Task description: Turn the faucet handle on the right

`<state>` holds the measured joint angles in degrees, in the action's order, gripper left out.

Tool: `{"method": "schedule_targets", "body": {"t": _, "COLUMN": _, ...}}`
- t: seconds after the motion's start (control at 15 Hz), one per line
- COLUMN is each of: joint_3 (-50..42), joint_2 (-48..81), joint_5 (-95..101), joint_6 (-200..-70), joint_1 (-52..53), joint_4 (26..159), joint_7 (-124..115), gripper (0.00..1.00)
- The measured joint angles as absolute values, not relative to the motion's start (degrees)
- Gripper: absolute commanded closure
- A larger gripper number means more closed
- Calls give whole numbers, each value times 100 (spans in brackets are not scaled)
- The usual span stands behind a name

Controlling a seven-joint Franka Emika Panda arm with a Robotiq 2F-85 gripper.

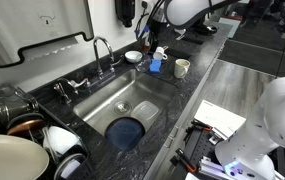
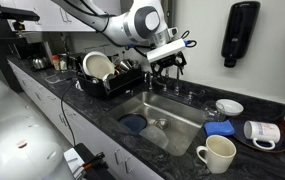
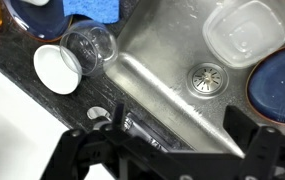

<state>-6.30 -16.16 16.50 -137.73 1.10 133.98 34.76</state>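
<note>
The faucet handle [image 3: 140, 129] is a small chrome lever on the dark counter at the sink's rim, near a round chrome base [image 3: 99, 115]. In the wrist view my gripper [image 3: 179, 116] is open and hangs over it, with the lever just outside the left black finger. I cannot tell whether a finger touches it. In an exterior view the handle [image 1: 116, 63] sits beside the arched spout [image 1: 102, 48], and the gripper [image 1: 156, 44] is above that end of the sink. In the other view the gripper [image 2: 168, 62] is above the spout.
A clear glass [image 3: 90, 45] lies on its side by a white bowl [image 3: 54, 68] and a blue sponge [image 3: 90, 8]. The steel sink [image 3: 167, 60] holds a clear tub [image 3: 244, 32] and a blue plate [image 3: 278, 85]. A mug [image 1: 182, 68] and a dish rack [image 2: 107, 75] stand on the counter.
</note>
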Motion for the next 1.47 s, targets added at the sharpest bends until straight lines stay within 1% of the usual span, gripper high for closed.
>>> {"method": "schedule_targets", "body": {"t": 0.53, "joint_3": -642, "joint_2": -1521, "joint_5": 1650, "joint_6": -13931, "joint_1": 114, "joint_4": 13361, "joint_7": 3863, "gripper": 0}}
{"method": "schedule_targets", "body": {"t": 0.87, "joint_3": -900, "joint_2": -1046, "joint_5": 1534, "joint_6": -14730, "joint_1": 113, "joint_4": 13179, "joint_7": 5506, "gripper": 0}}
{"method": "schedule_targets", "body": {"t": 1.07, "joint_3": -1044, "joint_2": -541, "joint_5": 1036, "joint_6": -15181, "joint_1": 127, "joint_4": 12823, "joint_7": 6712, "gripper": 0}}
{"method": "schedule_targets", "body": {"t": 1.2, "joint_3": -1110, "joint_2": -167, "joint_5": 514, "joint_6": -15286, "joint_1": 173, "joint_4": 12504, "joint_7": 7598, "gripper": 0}}
{"method": "schedule_targets", "body": {"t": 1.47, "joint_3": -936, "joint_2": 569, "joint_5": -531, "joint_6": -15225, "joint_1": -16, "joint_4": 11765, "joint_7": 9150, "gripper": 0}}
